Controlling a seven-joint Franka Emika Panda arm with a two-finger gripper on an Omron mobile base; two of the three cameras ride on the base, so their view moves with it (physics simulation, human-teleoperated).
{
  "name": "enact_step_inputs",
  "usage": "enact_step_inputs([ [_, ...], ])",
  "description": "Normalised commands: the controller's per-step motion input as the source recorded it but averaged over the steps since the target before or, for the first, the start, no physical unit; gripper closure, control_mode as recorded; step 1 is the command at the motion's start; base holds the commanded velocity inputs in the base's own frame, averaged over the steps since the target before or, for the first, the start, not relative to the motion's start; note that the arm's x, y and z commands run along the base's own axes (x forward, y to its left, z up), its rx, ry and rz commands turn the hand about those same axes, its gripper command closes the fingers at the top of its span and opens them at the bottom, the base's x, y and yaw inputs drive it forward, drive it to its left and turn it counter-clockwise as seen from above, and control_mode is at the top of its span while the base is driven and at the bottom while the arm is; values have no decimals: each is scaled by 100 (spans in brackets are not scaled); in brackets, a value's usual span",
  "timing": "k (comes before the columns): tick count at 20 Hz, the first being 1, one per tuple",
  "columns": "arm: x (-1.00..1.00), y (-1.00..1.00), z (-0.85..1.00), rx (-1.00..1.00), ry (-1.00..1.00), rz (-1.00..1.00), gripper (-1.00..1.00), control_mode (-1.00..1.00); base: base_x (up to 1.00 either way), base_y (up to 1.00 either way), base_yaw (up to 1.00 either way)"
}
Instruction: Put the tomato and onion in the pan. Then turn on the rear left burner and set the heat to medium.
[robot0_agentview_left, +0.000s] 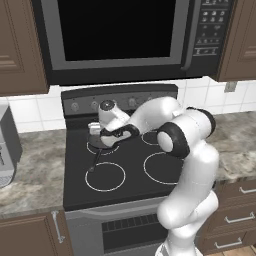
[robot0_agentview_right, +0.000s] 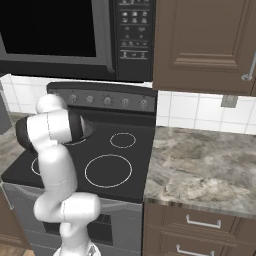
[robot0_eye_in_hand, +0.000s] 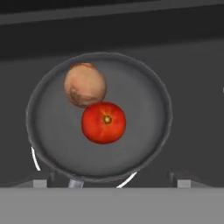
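Observation:
The black pan (robot0_eye_in_hand: 144, 87) sits on the rear left burner, whose thin white ring (robot0_eye_in_hand: 34, 158) peeks out under its rim. Inside the pan the tan-orange onion (robot0_eye_in_hand: 85, 85) touches the glossy red tomato (robot0_eye_in_hand: 103, 122), which lies near the middle. My gripper (robot0_eye_in_hand: 111, 182) hovers just above the pan, open, its fingertips (robot0_eye_in_hand: 41, 182) spread wide with nothing between them. From the left base the gripper (robot0_agentview_left: 96, 132) hangs over the pan (robot0_agentview_left: 103, 144), and the long handle (robot0_agentview_left: 95, 160) points toward the front of the stove. From the right base my arm hides the pan.
A row of knobs (robot0_agentview_left: 94, 105) lines the stove's raised back panel (robot0_agentview_right: 107, 100), behind the pan. Larger white rings (robot0_agentview_left: 104, 176) (robot0_agentview_right: 108, 170) mark the front burners. A microwave hangs overhead. Stone counters flank the stove, with a toaster-like appliance (robot0_agentview_left: 6, 150) on the left.

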Motion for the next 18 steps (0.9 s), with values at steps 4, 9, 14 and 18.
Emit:
enact_step_inputs([
  [4, -42, -13, 31, 0, -43, 0, -100, -100, 0, 0, 0],
  [9, -15, -2, 52, 0, -28, 0, -100, -100, 0, 0, 0],
  [14, -12, 0, 60, -2, -20, 1, -100, -100, 0, 0, 0],
  [18, -24, 0, 54, -4, -21, 1, -100, -100, 0, 0, 0],
])
